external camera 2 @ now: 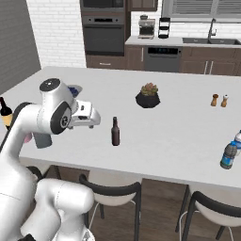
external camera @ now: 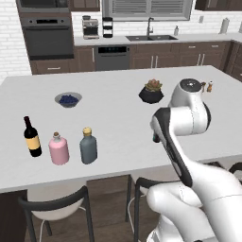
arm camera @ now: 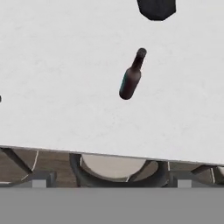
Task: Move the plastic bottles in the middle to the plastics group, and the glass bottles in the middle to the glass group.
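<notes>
The counter (external camera: 118, 94) carries two sorted groups with a middle zone between them; every position below is referenced to the dark potted plant (external camera 2: 148, 96).

**Glass group.** Well to the left of the plant, near the front edge, stand the wine bottle (external camera: 31, 137), the pink bottle (external camera: 58, 149) and the grey flask (external camera: 88, 146). All three are upright, side by side and not touching. The pink bottle stands between the two group members, so it is judged to be already sorted.

**Middle zone.** The brown bottle (external camera 2: 115, 131) stands upright and alone, in front of the plant and slightly to its left. In the hand view the same bottle (arm camera: 131, 75) lies ahead of the camera, with the plant at the top edge. It is glass and is judged to be the next item to move.

**Plastics side.** Far to the right of the plant, at the front corner, stand a water bottle (external camera 2: 228, 156) and a second, partly cropped bottle behind it.

**Gripper.** The gripper (external camera 2: 92, 120) hangs above the counter, left of the brown bottle and apart from it. The fingers are spread fully wide and hold nothing, which suits an approach to the bottle body.
</notes>
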You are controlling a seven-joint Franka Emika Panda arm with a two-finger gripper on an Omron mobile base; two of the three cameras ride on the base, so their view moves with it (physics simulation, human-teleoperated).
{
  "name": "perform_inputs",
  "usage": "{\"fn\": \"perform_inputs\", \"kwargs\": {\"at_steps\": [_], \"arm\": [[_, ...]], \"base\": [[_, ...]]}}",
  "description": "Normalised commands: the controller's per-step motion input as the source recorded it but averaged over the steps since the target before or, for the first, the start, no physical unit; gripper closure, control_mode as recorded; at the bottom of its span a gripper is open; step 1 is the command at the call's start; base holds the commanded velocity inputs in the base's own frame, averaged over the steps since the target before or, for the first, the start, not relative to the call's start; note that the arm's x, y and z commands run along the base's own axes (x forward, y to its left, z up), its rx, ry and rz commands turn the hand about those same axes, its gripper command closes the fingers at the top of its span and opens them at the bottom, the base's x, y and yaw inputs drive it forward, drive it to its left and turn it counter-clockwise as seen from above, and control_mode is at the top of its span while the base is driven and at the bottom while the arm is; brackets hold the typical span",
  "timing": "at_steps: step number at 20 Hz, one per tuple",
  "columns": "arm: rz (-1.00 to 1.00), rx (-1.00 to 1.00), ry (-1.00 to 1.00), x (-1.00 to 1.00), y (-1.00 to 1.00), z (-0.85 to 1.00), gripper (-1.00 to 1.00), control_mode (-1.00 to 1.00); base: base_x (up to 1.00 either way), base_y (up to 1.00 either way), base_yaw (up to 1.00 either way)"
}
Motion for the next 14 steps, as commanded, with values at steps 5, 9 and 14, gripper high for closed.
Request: {"fn": "perform_inputs", "kwargs": {"at_steps": [5, 9, 14], "arm": [[-0.03, 0.17, -0.02, 0.01, -0.33, 0.0, -1.0, -1.0], [0.0, 0.18, -0.09, 0.0, -0.06, 0.0, -1.0, -1.0], [0.0, 0.07, -0.06, 0.0, 0.0, 0.0, -1.0, -1.0]], "base": [[0.0, 0.0, 0.0], [0.0, 0.0, 0.0], [0.0, 0.0, 0.0]]}}
